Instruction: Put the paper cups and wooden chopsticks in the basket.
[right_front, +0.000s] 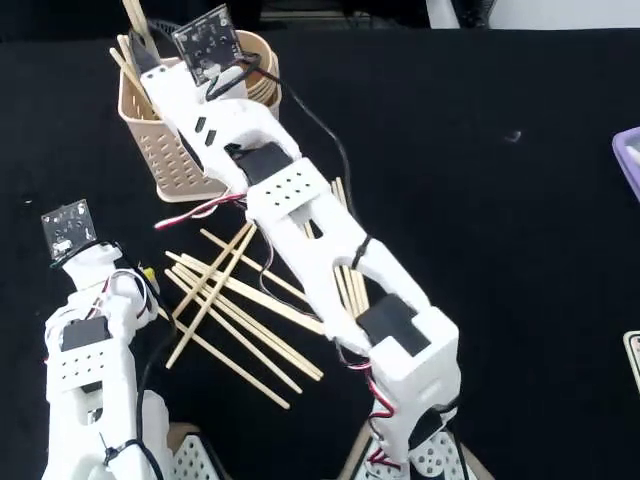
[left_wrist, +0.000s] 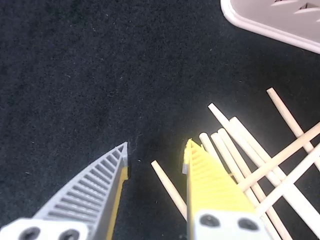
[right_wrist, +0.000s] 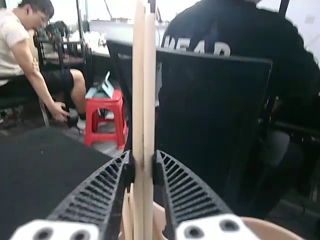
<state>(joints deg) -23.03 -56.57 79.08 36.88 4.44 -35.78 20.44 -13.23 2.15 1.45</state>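
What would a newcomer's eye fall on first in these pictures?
First, the right gripper, shut on two wooden chopsticks held upright over the basket in the upper left of the high view. Next, the loose chopsticks scattered on the black cloth between the arms, with the left gripper open over their ends.

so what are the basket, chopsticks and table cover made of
Basket: looks like moulded plastic, beige and matte, with even rows of slots in its wall.
Chopsticks: pale bare wood by the look, with a dull surface, square-cut ends and no visible coating.
Table cover: probably black cloth or felt, with a fuzzy, non-reflective surface and light lint specks in the left wrist view.
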